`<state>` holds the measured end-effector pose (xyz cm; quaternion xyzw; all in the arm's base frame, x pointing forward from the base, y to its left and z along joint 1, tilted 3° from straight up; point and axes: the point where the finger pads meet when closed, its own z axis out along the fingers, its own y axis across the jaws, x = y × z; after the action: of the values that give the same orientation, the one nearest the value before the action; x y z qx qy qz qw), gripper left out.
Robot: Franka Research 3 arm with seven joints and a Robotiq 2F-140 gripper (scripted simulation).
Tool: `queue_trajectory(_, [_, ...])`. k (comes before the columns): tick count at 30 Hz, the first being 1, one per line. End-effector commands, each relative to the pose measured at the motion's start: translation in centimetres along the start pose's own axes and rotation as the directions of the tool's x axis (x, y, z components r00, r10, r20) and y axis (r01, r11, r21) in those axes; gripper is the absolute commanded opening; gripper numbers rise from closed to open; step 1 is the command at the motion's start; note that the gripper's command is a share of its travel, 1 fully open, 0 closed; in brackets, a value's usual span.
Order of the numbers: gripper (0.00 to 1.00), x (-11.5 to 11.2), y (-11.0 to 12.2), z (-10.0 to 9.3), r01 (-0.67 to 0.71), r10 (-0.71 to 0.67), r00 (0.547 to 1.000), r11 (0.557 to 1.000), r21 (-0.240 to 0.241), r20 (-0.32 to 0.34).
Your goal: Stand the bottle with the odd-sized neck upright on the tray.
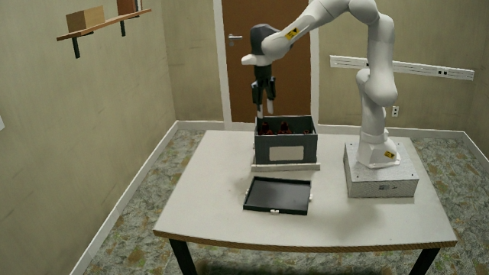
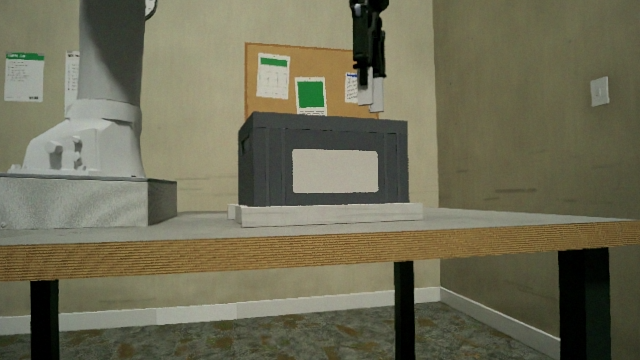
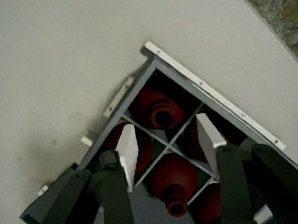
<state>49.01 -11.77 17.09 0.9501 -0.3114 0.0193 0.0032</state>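
Note:
The grey crate (image 1: 260, 152) (image 2: 273, 170) (image 3: 139, 86) stands level on the table. Red-brown bottles stand in its compartments: one (image 3: 145, 107) in the corner, another (image 3: 172, 175) diagonally inward, and others partly hidden by the fingers. Two bottle tops (image 1: 264, 127) (image 1: 284, 127) show over the crate wall in the top view. Neck thickness differences cannot be told. My gripper (image 1: 265, 112) (image 2: 371, 106) (image 3: 166, 132) is part open and empty, pointing down above the crate's left part, fingertips above the rim. The black tray (image 1: 279, 195) lies flat in front of the crate, with nothing on it.
White strips (image 1: 286, 167) (image 2: 330, 215) (image 3: 201, 83) edge the crate's base. Small white blocks (image 1: 274, 211) sit at the tray's sides. The robot's base stands on a silver box (image 1: 382, 187) to the right of the crate and tray.

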Motion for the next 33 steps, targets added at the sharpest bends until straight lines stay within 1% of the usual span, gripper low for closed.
queue_trajectory(1, [0.44,0.1,-0.1,0.6,0.005,-0.005,1.0,1.0,0.006,-0.004])
queue_trajectory(8, [0.44,0.1,-0.1,1.4,0.005,-0.005,1.0,1.0,0.006,-0.004])
queue_trajectory(17, [0.44,0.1,-0.1,1.8,0.005,-0.005,1.0,1.0,0.006,-0.004])
queue_trajectory(33, [0.44,0.1,-0.1,2.0,0.005,-0.005,1.0,1.0,0.006,-0.004])
